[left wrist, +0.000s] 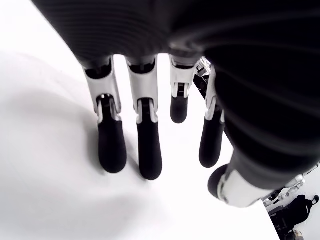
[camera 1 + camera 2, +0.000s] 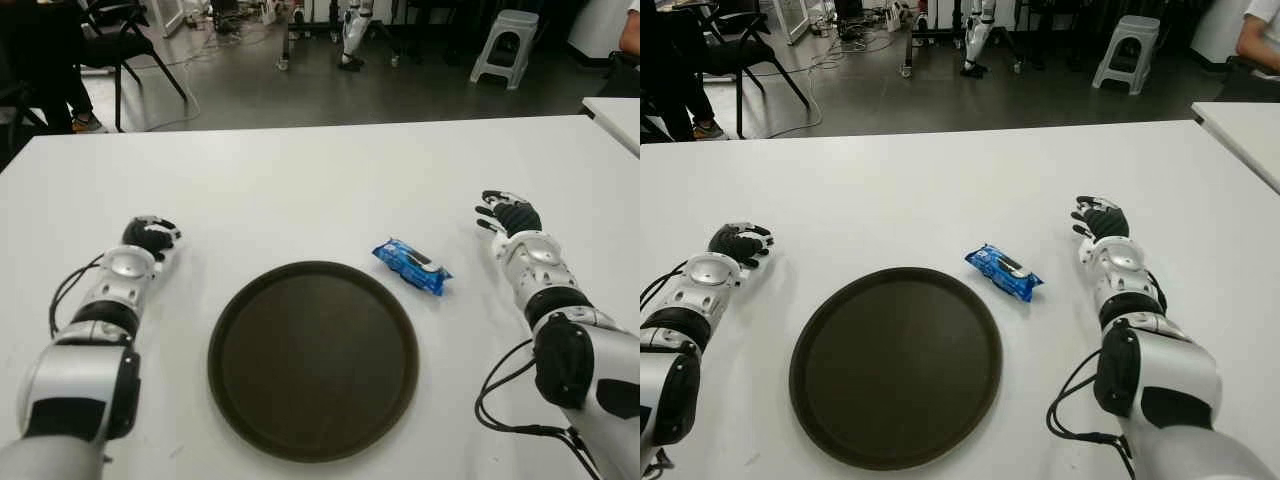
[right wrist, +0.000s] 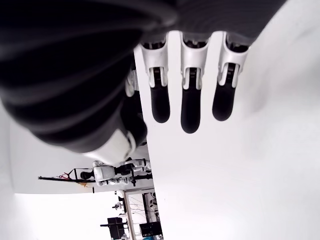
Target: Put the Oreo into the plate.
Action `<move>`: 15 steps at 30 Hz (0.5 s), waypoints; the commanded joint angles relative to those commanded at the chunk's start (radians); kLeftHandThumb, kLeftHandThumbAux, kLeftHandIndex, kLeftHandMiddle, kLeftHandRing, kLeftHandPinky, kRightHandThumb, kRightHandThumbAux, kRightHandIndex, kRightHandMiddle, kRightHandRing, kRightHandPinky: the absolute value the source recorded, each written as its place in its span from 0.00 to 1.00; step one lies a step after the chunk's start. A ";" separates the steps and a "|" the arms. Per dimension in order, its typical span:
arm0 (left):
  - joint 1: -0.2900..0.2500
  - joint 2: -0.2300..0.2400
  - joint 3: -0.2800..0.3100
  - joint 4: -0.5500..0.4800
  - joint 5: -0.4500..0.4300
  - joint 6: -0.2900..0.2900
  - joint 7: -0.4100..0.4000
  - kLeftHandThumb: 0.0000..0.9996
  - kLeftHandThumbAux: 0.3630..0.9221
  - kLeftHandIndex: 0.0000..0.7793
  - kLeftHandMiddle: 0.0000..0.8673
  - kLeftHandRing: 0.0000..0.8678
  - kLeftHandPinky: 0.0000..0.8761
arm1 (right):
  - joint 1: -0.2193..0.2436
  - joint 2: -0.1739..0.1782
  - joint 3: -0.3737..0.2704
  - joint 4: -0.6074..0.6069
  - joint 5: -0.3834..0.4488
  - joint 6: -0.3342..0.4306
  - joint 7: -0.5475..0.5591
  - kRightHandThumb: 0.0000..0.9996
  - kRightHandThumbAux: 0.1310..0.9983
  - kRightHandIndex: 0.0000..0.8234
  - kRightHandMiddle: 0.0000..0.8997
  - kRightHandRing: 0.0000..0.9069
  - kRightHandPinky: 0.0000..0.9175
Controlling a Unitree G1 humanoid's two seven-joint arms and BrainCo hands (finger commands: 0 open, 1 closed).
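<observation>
We see the blue Oreo packet [image 2: 411, 266] lying on the white table [image 2: 300, 180] just right of the dark round plate [image 2: 312, 360], apart from its rim, nothing between them. Our right hand [image 2: 510, 214] shows farther right of the plate, our left hand [image 2: 150, 237] to its left, both with fingers loosely extended, holding nothing

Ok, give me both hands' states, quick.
Left hand: open, holding nothing.
Right hand: open, holding nothing; Oreo pack lies on the table.

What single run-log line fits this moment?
Oreo pack: on table, right of plate | left hand: open | right hand: open
</observation>
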 joint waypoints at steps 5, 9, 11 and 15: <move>0.002 0.000 0.002 0.001 0.000 -0.005 0.002 0.68 0.65 0.51 0.13 0.19 0.28 | 0.000 0.002 -0.008 0.000 0.008 -0.001 0.002 0.68 0.70 0.48 0.27 0.29 0.29; 0.002 0.000 0.005 0.002 0.001 -0.002 0.002 0.68 0.65 0.51 0.12 0.18 0.26 | 0.000 0.003 -0.009 -0.001 0.007 -0.004 0.001 0.68 0.70 0.48 0.27 0.29 0.31; 0.001 -0.001 0.004 0.002 0.004 0.000 0.002 0.67 0.65 0.51 0.11 0.18 0.25 | 0.000 0.003 -0.008 -0.001 0.006 -0.005 0.001 0.68 0.70 0.48 0.27 0.29 0.30; 0.000 0.000 -0.002 0.002 0.009 0.004 0.002 0.67 0.65 0.51 0.10 0.16 0.22 | 0.001 0.002 -0.005 -0.001 0.002 -0.006 0.000 0.68 0.70 0.48 0.26 0.29 0.29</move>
